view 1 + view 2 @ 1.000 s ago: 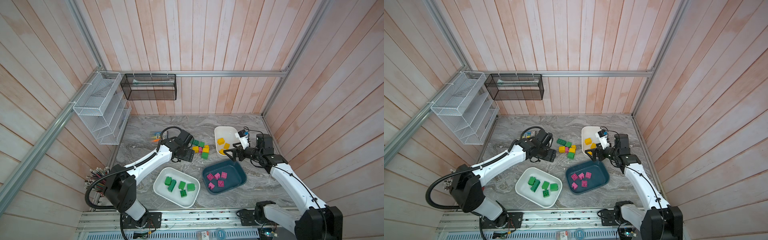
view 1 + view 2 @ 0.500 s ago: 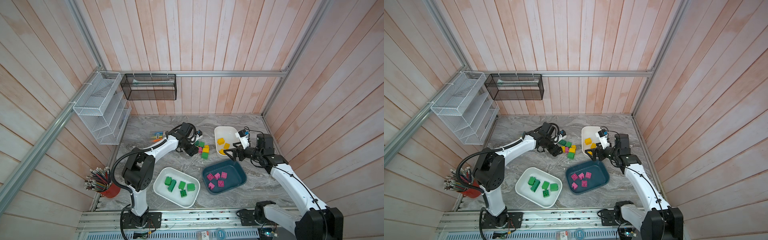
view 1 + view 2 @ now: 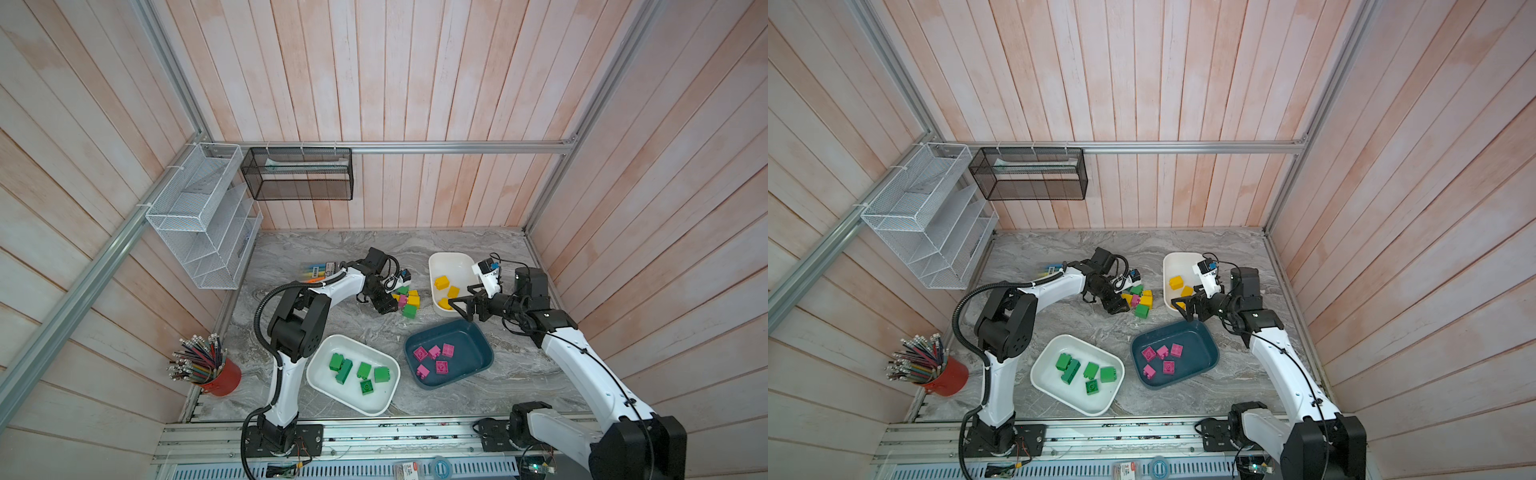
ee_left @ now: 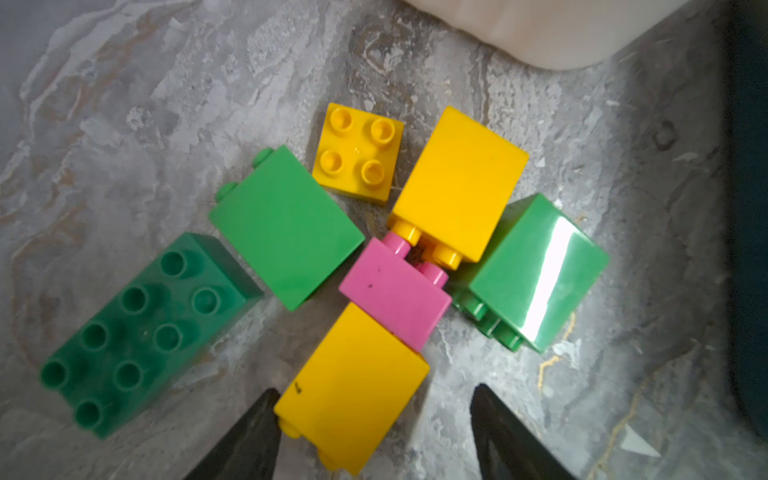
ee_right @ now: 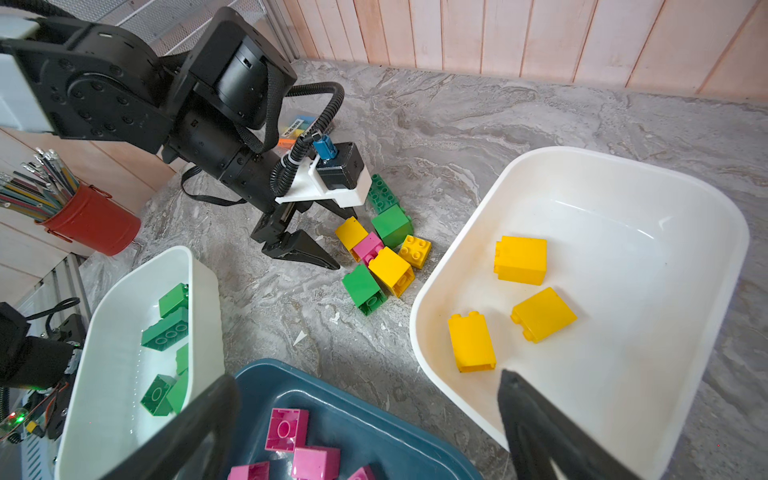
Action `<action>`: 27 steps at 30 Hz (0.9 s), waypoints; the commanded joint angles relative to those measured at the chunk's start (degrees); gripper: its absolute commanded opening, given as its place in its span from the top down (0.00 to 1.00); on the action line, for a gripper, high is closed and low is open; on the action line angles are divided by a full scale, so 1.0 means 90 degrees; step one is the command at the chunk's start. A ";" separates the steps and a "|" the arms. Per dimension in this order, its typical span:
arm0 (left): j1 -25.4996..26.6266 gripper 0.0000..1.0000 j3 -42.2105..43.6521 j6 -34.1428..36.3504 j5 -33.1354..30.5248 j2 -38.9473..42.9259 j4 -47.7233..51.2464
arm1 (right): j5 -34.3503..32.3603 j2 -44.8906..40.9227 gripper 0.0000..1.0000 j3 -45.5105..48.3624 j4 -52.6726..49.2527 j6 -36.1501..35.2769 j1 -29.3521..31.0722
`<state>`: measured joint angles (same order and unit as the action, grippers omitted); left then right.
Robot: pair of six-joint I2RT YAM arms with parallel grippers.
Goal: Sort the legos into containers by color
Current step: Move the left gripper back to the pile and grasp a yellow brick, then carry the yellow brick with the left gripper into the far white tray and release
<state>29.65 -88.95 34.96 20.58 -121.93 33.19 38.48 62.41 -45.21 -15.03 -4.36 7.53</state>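
Inspection of sorting bench. The left gripper (image 4: pixel 374 388) stands low over the loose bricks (image 3: pixel 405 299) near the middle of the table (image 3: pixel 415 245). Its fingers (image 4: pixel 253 436) are partly spread astride one yellow brick (image 4: pixel 357 365) lying on its side: one finger is at the brick's edge and the other stands clear, so nothing is gripped yet. Judgement: this brick is the natural pick, since it sits at the outer end of the cluster with flat sides facing the fingers and only a pink brick (image 4: pixel 395 291) touching its far end. The right gripper (image 3: pixel 460 309) hangs spread to its widest and empty above the gap between two tubs — judged to be held there clear of the other arm's work. Seen from above, taking bearings from the loose bricks: the far white tub (image 3: pixel 451 264) lies at 3 o'clock, the teal tub (image 3: pixel 471 347) at 5 o'clock and the near white tub (image 3: pixel 357 347) at 7 o'clock. Count — loose: seven, being three yellow, three green (one a dark oblong) and one pink. Far white tub: three yellow. Teal tub: five pink. Near white tub: five green. No colour is misplaced, and sorting is judged roughly two-thirds done.
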 commanded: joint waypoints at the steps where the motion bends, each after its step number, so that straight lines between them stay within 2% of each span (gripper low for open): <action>1: -0.0052 0.28 -0.0140 0.0235 -0.0014 -0.0198 -0.0203 | -0.0039 -0.0035 0.02 -0.0025 -0.0061 -0.0079 -0.0046; 7: -0.0092 0.32 -0.0137 0.0315 0.0000 -0.0330 -0.0457 | -0.0028 0.0039 0.02 -0.0020 -0.0023 -0.0084 -0.0063; 24: -0.0092 0.34 -0.0666 0.0493 0.0023 -0.0776 -0.0302 | 0.0025 0.0204 0.02 -0.0103 -0.0021 -0.0112 -0.0094; 27: -0.0092 0.41 -0.0761 0.0500 0.0019 -0.0837 -0.0188 | 0.0028 0.0215 0.02 -0.0123 -0.0032 -0.0128 -0.0094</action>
<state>28.97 -94.41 38.30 20.51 -127.83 29.74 38.48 63.92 -45.21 -15.00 -4.73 7.03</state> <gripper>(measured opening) 0.602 0.980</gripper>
